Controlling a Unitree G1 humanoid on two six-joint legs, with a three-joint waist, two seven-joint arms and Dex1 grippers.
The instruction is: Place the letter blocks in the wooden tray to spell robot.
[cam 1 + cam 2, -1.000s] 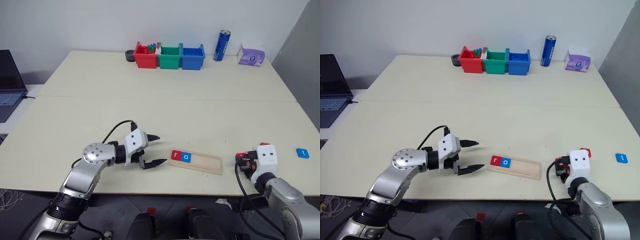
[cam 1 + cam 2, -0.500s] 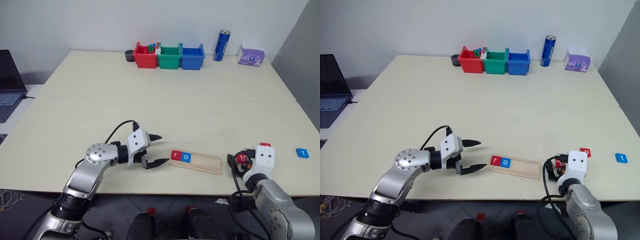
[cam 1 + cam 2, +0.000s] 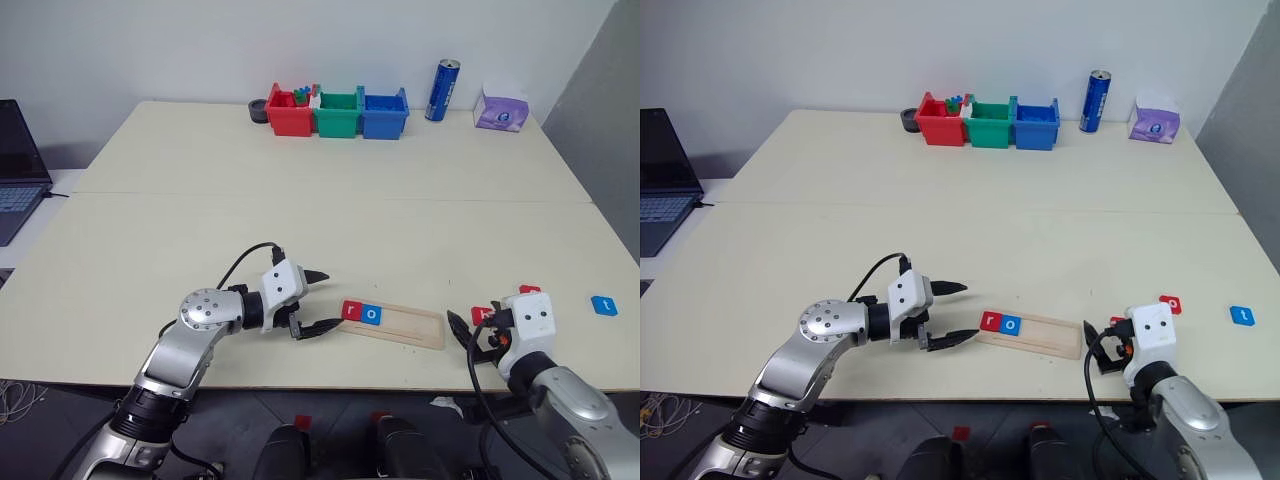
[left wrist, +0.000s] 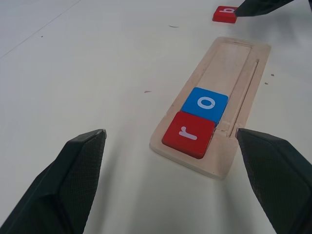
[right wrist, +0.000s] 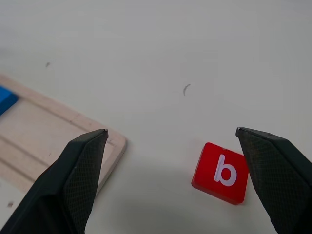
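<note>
Pale, wide bench (image 3: 300, 200) fills most of the head view, with a laptop (image 3: 20, 165) at the far left edge and, along the top, red (image 3: 290, 112), green (image 3: 339, 113) and blue (image 3: 384, 113) bins, a blue can (image 3: 443, 91) and a purple tissue pack (image 3: 502, 110).

Low in the centre lies the wooden tray (image 3: 392, 324). Its left end holds the red "r" block (image 4: 188, 134) and, touching it, the blue "o" block (image 4: 205, 104); the other three slots are bare.

My left gripper (image 3: 314, 300) hangs just left of the tray, jaws spread wide and empty. My right gripper (image 3: 1095, 345) sits just right of the tray's end, jaws likewise spread, holding nothing.

The red "b" block (image 5: 221, 172) lies flat on the bench just beside the tray's right end, between the right jaws as the wrist camera sees it. Another red block (image 3: 1171, 304) peeks out past the right wrist, and the blue "t" block (image 3: 603, 306) lies near the right edge.

I judge "b" is the step in hand. I'd centre the jaws squarely over its opposite edges, come down flush, pinch firmly, lift clear of the rim, then set it snug against "o" with the letter upright. A skewed pinch could flip so thin a tile.
</note>
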